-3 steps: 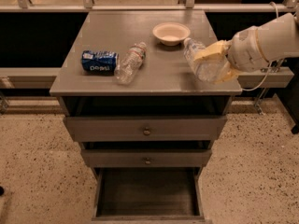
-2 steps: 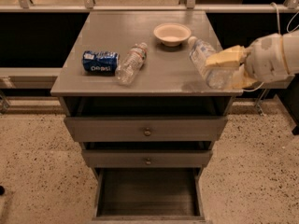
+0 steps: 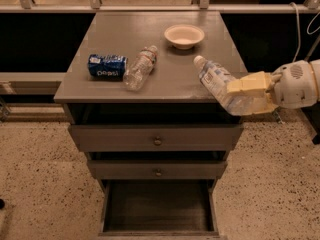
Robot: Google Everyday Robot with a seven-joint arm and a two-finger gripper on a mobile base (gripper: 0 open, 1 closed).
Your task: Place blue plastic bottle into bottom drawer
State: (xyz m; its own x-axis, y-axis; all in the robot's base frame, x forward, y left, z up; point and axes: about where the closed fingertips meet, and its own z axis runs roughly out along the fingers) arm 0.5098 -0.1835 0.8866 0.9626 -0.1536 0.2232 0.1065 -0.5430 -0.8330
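My gripper (image 3: 248,95) is shut on the blue plastic bottle (image 3: 218,83), a clear bottle with a white cap and a pale label. It holds the bottle tilted, cap toward the upper left, in the air over the cabinet's front right corner. The bottom drawer (image 3: 158,207) stands pulled open low in the view, a grey box with a dark inside, below and to the left of the bottle.
On the cabinet top (image 3: 105,44) lie a blue Pepsi can (image 3: 107,66), a slimmer clear bottle (image 3: 140,67) and a white bowl (image 3: 184,35). Two shut drawer fronts with round knobs (image 3: 157,140) sit above the open drawer. Speckled floor (image 3: 40,184) surrounds the cabinet.
My gripper has carried the bottle forward and down, from over the cabinet's right side to its front right corner. Nothing else has moved.
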